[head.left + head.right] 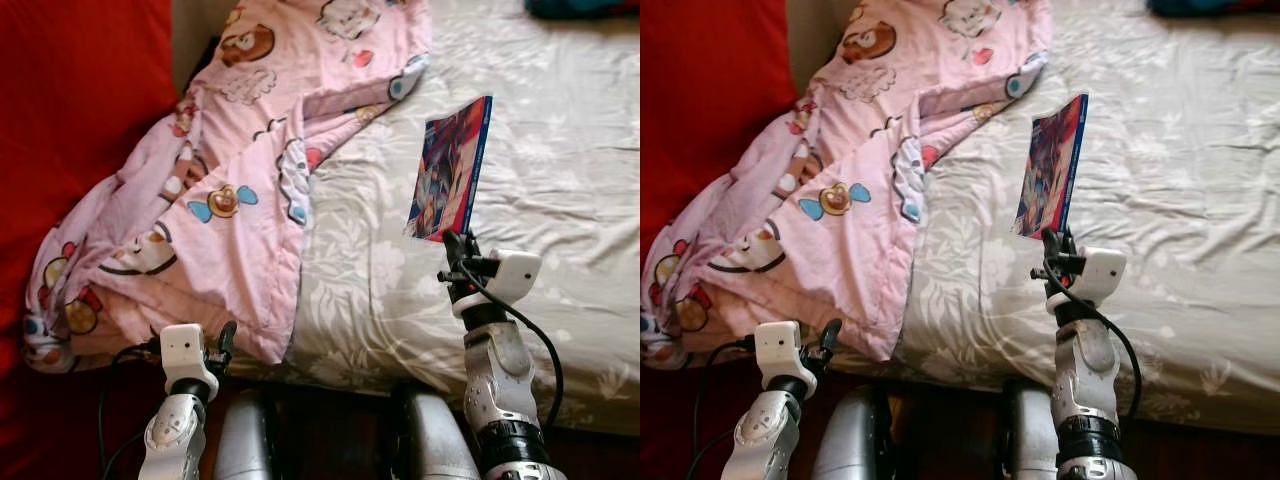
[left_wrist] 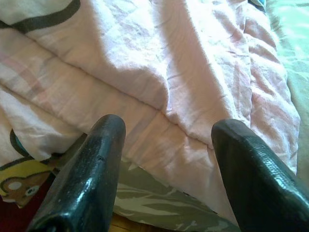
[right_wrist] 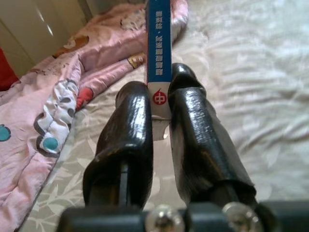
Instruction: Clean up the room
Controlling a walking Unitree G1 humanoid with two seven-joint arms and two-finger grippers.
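At nine o'clock the rumpled pink cartoon-print quilt (image 1: pixel 230 190) sprawls unfolded over the edge of the grey leaf-patterned bed sheet (image 1: pixel 560 180), so by my reading the tidying is barely begun. The left gripper (image 1: pixel 222 345) hovers at seven o'clock with fingers spread, just short of the quilt's hem. The right gripper (image 1: pixel 455 245) at four o'clock pinches the thin blue-spined colourful book (image 1: pixel 450 170) by its lower end — the book stands upright above the sheet, at twelve o'clock from the fingers — not yet put away

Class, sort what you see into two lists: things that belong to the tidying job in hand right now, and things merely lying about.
In hand:
- book, held upright above the bed
- right gripper, shut on the book's lower end

Lying about:
- pink cartoon blanket, rumpled over the bed's edge
- grey floral sheet
- left gripper, open beside the blanket
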